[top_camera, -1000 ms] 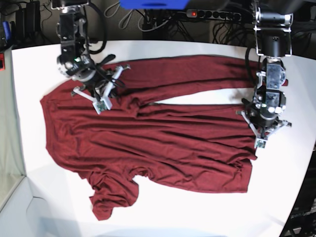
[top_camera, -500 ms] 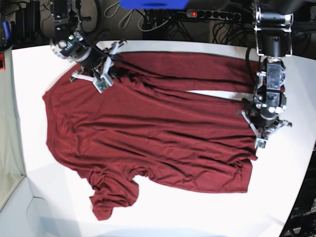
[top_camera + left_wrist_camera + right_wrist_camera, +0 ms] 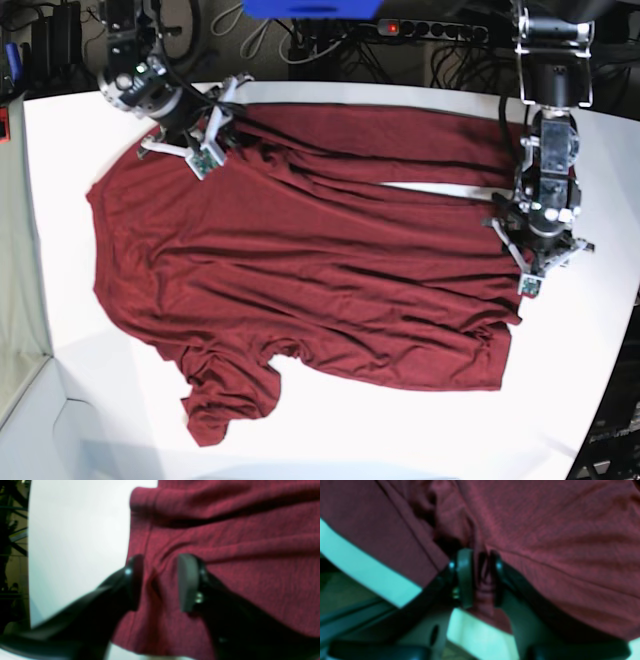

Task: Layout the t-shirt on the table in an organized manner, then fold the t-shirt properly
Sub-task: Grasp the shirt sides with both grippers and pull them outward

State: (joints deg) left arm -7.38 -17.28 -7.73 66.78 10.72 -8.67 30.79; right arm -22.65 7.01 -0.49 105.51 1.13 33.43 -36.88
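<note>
Base view shows the plain maroon knit t-shirt (image 3: 300, 260) spread, wrinkled, across the white matte table (image 3: 60, 380). Left hand (image 3: 160, 580) stands parted over its hem; right hand (image 3: 480, 576) is opening at a fabric fold.

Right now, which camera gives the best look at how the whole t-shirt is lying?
The base view: it shows the whole t-shirt spread on the table, one sleeve crumpled. Both wrist views show only blurred close-up fabric at their grippers.
</note>
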